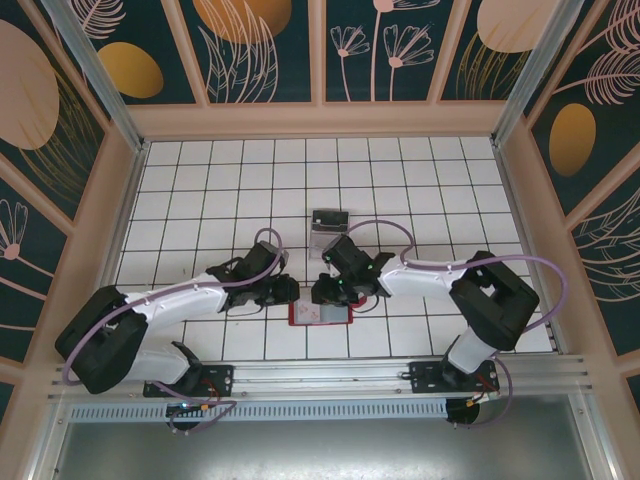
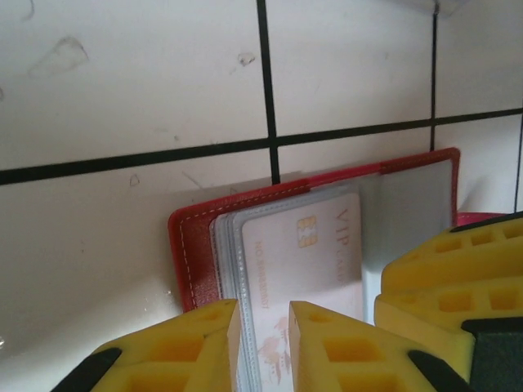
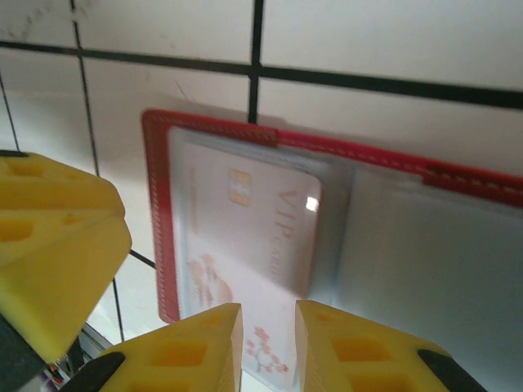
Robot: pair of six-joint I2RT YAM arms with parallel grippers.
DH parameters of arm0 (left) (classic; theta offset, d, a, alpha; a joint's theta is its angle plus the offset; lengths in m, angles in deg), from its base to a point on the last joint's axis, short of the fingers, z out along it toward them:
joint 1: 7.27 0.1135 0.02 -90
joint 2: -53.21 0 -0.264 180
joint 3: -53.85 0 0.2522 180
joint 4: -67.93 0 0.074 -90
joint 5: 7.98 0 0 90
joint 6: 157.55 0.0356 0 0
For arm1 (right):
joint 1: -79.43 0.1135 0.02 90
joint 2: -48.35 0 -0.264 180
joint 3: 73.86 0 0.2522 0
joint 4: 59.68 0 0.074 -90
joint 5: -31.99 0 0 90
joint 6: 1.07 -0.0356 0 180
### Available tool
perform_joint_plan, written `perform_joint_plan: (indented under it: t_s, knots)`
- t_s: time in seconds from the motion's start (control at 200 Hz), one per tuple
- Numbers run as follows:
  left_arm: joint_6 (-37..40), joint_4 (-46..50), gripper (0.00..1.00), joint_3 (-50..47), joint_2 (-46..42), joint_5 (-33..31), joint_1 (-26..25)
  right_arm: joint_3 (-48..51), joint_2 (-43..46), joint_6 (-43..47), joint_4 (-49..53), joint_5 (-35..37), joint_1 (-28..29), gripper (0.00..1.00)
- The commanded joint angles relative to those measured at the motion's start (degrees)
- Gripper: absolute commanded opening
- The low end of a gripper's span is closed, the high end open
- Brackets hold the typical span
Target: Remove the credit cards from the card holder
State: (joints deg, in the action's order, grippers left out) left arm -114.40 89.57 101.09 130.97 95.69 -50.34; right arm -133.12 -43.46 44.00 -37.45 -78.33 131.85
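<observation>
While both arms lean in over the near middle of the tiled table (image 1: 230, 180), the red card holder (image 1: 320, 318) lies open and flat between them, well short of the clear box (image 1: 328, 220) farther back. The left gripper (image 1: 283, 292) is down at the holder's left end and the right gripper (image 1: 330, 290) is just beside it at the upper edge, the two nearly touching. From the left wrist, the holder (image 2: 196, 253) shows its red cover, a stack of plastic sleeves (image 2: 227, 245) and a pale credit card (image 2: 302, 261) on top, with a gold chip, "VIP" lettering and a pink flower print. The card is in the holder, not out. The left gripper (image 2: 263, 309) has its yellow jaws drawn close with a slim gap, and the card's near end and the sleeve edges run right into that gap; pinched or just lying beneath the tips, I cannot tell. A yellow finger (image 2: 445, 273) of the right gripper crowds in at the right, over the holder's grey half. From the right wrist the holder (image 3: 155, 204) lies open with the card (image 3: 245, 220) under glossy plastic. The right gripper (image 3: 268, 310) has its jaws narrow over the card's near end — gripping or only hovering, I cannot tell. A left finger (image 3: 57, 237) looms at the left.
</observation>
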Motion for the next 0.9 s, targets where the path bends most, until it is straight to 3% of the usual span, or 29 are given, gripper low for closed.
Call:
perform_joint_plan:
  t_s: [0.0,0.45,0.896]
  knots:
    - [-0.1,-2.3,0.23,-0.6,2.2,3.2,0.2,1.7,-1.0,-2.0,-4.3,-2.1,-0.3,0.24]
    - [1.1,-2.1,0.23,-1.1,6.3,4.6,0.3,2.7,-2.2,-3.1,-6.5,-2.7,-0.3,0.25]
    - [1.9,0.1,0.23,-0.8,7.3,3.7,0.2,4.7,1.6,-3.5,-3.7,1.6,-1.2,0.27]
